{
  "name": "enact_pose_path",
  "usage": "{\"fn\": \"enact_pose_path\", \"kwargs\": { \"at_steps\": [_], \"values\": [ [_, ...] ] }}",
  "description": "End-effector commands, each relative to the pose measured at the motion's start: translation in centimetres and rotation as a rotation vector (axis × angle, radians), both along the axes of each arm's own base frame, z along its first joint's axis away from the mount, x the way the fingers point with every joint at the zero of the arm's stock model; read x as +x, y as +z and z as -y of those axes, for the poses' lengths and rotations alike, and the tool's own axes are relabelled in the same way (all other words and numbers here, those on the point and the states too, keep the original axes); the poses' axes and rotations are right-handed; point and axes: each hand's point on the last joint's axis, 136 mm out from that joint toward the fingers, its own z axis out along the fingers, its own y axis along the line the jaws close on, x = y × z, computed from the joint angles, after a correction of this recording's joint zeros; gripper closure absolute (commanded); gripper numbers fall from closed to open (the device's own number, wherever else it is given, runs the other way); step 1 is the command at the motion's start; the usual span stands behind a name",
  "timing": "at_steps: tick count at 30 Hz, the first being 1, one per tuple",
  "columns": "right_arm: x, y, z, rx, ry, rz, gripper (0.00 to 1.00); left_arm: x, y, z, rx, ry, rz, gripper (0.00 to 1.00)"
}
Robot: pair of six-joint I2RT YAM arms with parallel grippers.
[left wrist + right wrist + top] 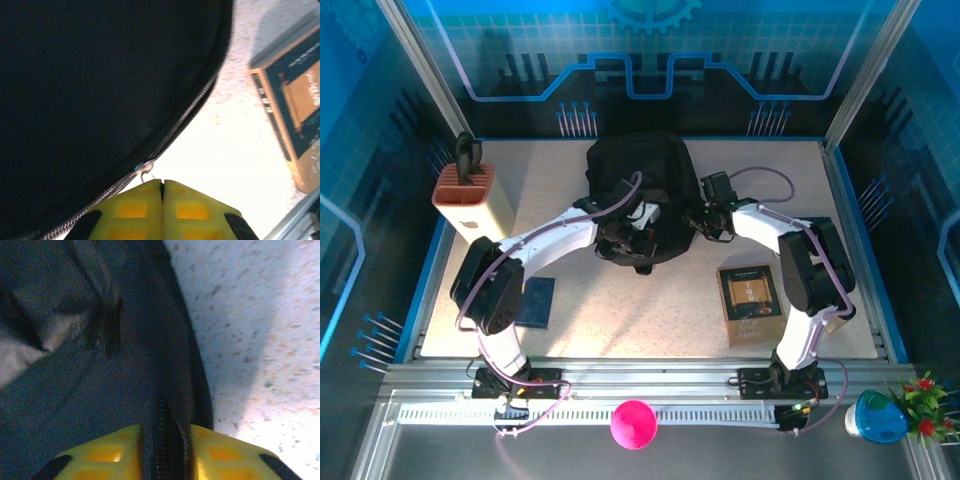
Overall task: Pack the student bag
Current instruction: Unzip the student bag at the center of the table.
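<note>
A black backpack lies on the desk. The left pincer is closed tight at its zipper pull; the right pincer is partly open around its zippered edge.

Student bag black; left gripper yellow; table speckled beige; notebook dark blue.

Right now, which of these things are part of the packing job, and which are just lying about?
In the job: student bag; likely to be packed, brown book, blue notebook.
Lying about: pink ball, potted plant, blue container; tan box unclear.
</note>
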Motion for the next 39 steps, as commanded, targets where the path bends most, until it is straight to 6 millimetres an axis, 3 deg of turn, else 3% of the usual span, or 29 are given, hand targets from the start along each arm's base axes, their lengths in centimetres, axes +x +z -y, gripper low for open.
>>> {"fn": "enact_pose_path", "kwargs": {
  "at_steps": [1, 5, 8, 15, 21, 29, 39],
  "values": [
    [-0.9, 3.2, 1.7, 0.011, -0.02, 0.061, 0.61, 0.6, 0.8, 2.1, -0.056, -0.021, 0.0, 1.0],
    [-4.6, 3.1, 1.4, 0.067, -0.001, 0.002, 0.44, 0.9, 0.2, 1.8, -0.06, -0.01, 0.041, 1.0],
    [-7.1, 2.6, 0.2, 0.133, -0.001, -0.054, 0.39, 0.6, -0.1, 1.1, -0.037, -0.008, 0.053, 1.0],
    [-8.0, 1.9, -3.9, 0.232, -0.008, -0.114, 0.34, -0.4, -0.6, -0.3, 0.007, 0.002, 0.044, 1.0],
    [-7.6, 0.1, -5.7, 0.228, -0.011, -0.159, 0.43, -1.0, -0.3, -1.1, 0.031, 0.016, 0.037, 1.0],
    [-7.2, -1.1, -4.1, 0.132, -0.065, -0.172, 0.69, -1.8, -0.5, -3.1, 0.109, 0.067, 0.017, 1.0],
    [-6.2, -1.0, -2.7, 0.079, -0.092, -0.147, 0.76, -3.5, -0.8, -6.2, 0.228, 0.071, -0.028, 1.0]
  ]
}}
